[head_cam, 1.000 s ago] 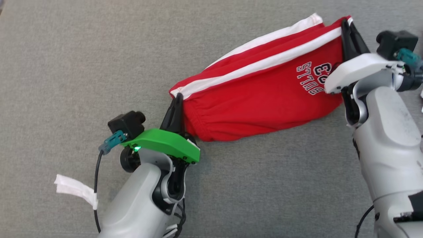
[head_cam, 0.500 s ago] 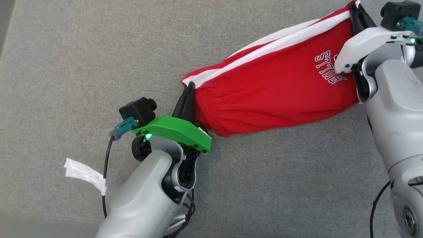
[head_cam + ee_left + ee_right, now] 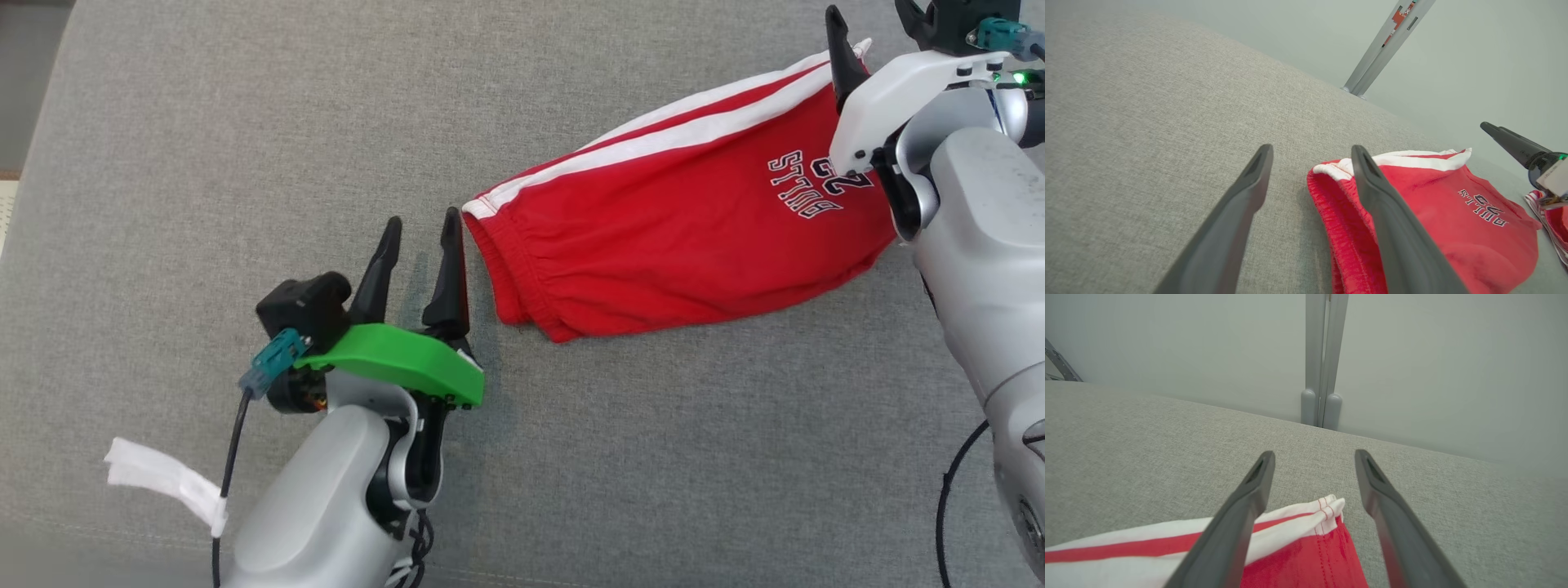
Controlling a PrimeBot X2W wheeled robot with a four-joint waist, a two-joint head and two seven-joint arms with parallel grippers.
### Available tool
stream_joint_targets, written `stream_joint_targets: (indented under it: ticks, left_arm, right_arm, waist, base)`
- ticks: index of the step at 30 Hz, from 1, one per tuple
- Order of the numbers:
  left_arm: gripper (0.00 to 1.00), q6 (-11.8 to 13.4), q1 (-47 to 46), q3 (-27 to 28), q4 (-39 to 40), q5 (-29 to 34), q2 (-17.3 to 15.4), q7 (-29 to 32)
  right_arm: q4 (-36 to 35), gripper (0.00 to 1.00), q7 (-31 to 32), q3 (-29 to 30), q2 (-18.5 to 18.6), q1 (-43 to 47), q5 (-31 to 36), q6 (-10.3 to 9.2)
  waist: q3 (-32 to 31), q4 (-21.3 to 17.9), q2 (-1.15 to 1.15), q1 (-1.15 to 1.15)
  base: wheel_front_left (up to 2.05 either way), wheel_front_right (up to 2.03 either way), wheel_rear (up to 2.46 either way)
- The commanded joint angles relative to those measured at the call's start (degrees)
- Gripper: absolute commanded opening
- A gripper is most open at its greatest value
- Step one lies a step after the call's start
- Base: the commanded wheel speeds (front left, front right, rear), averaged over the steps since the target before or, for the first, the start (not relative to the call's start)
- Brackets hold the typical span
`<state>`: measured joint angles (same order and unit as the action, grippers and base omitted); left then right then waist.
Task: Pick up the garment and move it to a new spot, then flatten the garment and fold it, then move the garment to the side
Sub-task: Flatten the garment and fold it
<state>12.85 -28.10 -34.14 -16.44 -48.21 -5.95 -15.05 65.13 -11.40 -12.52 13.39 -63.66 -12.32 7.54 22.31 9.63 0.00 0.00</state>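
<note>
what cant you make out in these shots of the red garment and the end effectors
Head view: the lettering on the red garment is partly covered by the right end effector, one finger of which runs off the top edge.
Left wrist view: a striped red and white item is cut by the right edge; unidentifiable.
Right wrist view: most of the garment lies below the bottom edge.

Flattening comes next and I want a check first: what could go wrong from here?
The left gripper is open, with one finger close beside the bunched waistband of the red shorts; a careless move could snag and drag it. The right gripper stands open over the hem corner, where layers stack; closing there might catch only one layer.
</note>
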Motion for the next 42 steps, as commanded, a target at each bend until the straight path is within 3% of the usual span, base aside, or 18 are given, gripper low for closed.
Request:
stream_joint_targets:
  ticks: [1, 9, 13, 20, 21, 22, 23, 30, 35, 42]
  left_arm:
    - [1.0, 0.06, 1.85, 1.22, 1.24, 2.35, -0.81, -0.13]
    - [1.0, 2.36, 9.79, 7.24, 7.45, 11.26, -3.01, -0.08]
    - [1.0, 3.02, 11.65, 10.04, 9.32, 13.09, -3.29, -0.08]
    - [1.0, 3.09, 12.15, 12.88, 10.3, 15.63, -3.2, -0.08]
    - [1.0, 2.98, 12.15, 13.14, 10.27, 15.71, -3.07, -0.08]
    - [1.0, 2.87, 12.19, 13.35, 10.2, 15.94, -2.97, -0.08]
    - [1.0, 2.75, 12.26, 13.56, 10.12, 16.15, -2.85, -0.08]
    - [1.0, 1.2, 11.96, 14.28, 9.93, 17.32, -2.32, -0.08]
    - [1.0, -0.04, 13.1, 14.45, 9.13, 18.28, -2.19, -0.08]
    - [1.0, -0.43, 15.13, 14.44, 7.64, 18.69, -2.5, -0.07]
  right_arm:
    - [0.17, 1.0, 1.41, -1.6, 1.2, 0.63, -1.48, -0.11]
    - [-3.68, 1.0, 15.35, -12.57, 7.67, 6.53, -12.32, -0.11]
    - [-7.26, 1.0, 20.77, -15.3, 11.25, 9.58, -19.0, -0.11]
    - [-11.8, 1.0, 26.81, -19.57, 14.01, 13.18, -26.71, -0.09]
    - [-12.4, 0.47, 26.81, -20.06, 14.12, 13.21, -27.54, -0.06]
    - [-12.92, 0.41, 26.99, -20.56, 14.12, 13.37, -28.23, -0.06]
    - [-13.35, 0.03, 27.16, -21.07, 14.18, 13.49, -28.78, -0.05]
    - [-15.13, 0.0, 23.59, -22.77, 13.74, 13.46, -31.68, -0.06]
    - [-18.21, 0.0, 18.38, -24.6, 13.67, 15.64, -32.97, -0.08]
    - [-21.24, 0.0, 9.47, -22.58, 12.93, 22.55, -35.64, -0.09]
  waist:
    - [-1.17, -0.16, 0.0, 0.0]
    - [-3.23, 0.03, 0.0, 0.0]
    - [-2.63, 0.49, 0.0, 0.0]
    - [-1.02, 1.12, 0.0, 0.0]
    - [-0.91, 1.13, 0.0, 0.0]
    - [-0.88, 1.1, 0.0, 0.0]
    - [-0.9, 1.01, 0.0, 0.0]
    - [-2.63, -0.99, 0.0, 0.0]
    - [-5.73, -4.07, 0.0, 0.0]
    - [-10.44, -9.61, 0.0, 0.0]
  base:
    - [0.0, 0.0, 0.0]
    - [0.0, 0.0, 0.0]
    - [0.0, 0.0, 0.0]
    - [0.0, 0.0, 0.0]
    - [0.0, 0.0, 0.0]
    - [0.0, 0.0, 0.0]
    - [0.0, 0.0, 0.0]
    - [0.0, 0.0, 0.0]
    - [0.0, 0.0, 0.0]
    - [0.0, 0.0, 0.0]
